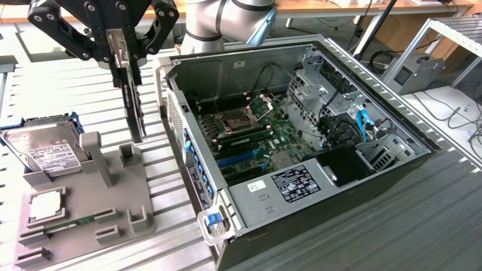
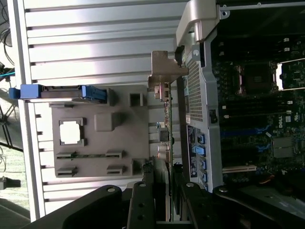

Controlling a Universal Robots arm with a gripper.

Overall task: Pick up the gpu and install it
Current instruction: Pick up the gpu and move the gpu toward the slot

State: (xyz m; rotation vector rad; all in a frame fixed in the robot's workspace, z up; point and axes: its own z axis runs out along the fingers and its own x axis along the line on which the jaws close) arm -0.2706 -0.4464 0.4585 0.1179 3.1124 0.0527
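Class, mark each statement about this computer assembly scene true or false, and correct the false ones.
1. The tool grips the gpu, which hangs upright. True.
2. The computer case is open, showing the motherboard. True.
3. The gpu sits in the motherboard. False: it hangs outside the case, near the gray holder.
4. The hard drive lies inside the case. False: the hard drive sits by the gray holder, outside the case.
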